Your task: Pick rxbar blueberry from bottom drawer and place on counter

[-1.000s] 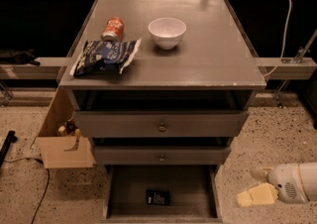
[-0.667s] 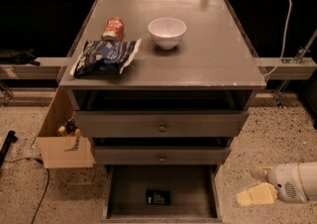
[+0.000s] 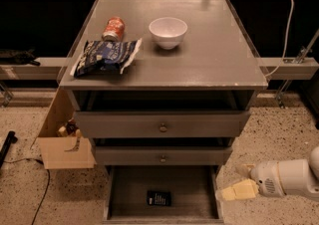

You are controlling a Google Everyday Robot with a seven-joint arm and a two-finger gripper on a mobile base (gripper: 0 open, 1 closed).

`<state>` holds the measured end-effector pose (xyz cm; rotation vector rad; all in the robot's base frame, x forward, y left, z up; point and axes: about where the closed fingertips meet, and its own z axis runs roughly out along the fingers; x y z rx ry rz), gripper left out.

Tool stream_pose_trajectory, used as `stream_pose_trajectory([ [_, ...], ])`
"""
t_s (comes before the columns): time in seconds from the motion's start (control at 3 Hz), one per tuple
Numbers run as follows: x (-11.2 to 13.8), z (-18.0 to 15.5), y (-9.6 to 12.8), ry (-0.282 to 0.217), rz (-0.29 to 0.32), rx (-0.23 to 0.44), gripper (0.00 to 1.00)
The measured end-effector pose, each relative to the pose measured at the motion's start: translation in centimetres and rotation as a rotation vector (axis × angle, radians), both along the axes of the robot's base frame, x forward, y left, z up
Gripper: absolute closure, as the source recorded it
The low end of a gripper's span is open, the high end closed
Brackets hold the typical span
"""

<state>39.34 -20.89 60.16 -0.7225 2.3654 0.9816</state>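
Change: my gripper has moved down and toward the drawer since the earlier frames; every object sits as it was.
Gripper: my gripper [image 3: 238,190] hangs low at the right of the cabinet, just outside the bottom drawer's right wall, pale fingers pointing left toward the opening. They are spread. Nothing is pinched between them.
Rxbar: rxbar [image 3: 158,198] lies flat on the drawer floor, near the front middle, dark wrapper with pale print facing up. Apart from my gripper, untouched.
Drawer: bottom drawer [image 3: 129,189] is pulled out, so the bar is reachable from above; otherwise bare floor.
Upper drawers: two knobbed drawers [image 3: 162,125] are shut, which keeps the space over the bottom one free, I judge.
Counter: counter [image 3: 214,50] carries a chip bag [image 3: 105,56] at front left, a can [image 3: 113,28] lying behind it and a white bowl [image 3: 168,32] mid-back. Right half is bare, likely the drop spot.
Side: open cardboard box [image 3: 65,144] stands on the floor left of the cabinet.
Stage: approach, grasp not yet made.
Next: I need to go left over the drawer wall, then down on the bar.
Risk: flat bar on flat floor, fingers may slide over it; drawer wall is close to my path.
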Motion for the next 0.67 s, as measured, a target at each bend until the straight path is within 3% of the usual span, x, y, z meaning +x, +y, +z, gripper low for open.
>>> stream_pose_trajectory([
  [0.33,2.3,-0.86,0.92,-0.118,0.039,0.011,0.0],
  [0.67,2.72,-0.34,1.26,-0.276,0.036,-0.012,0.0],
])
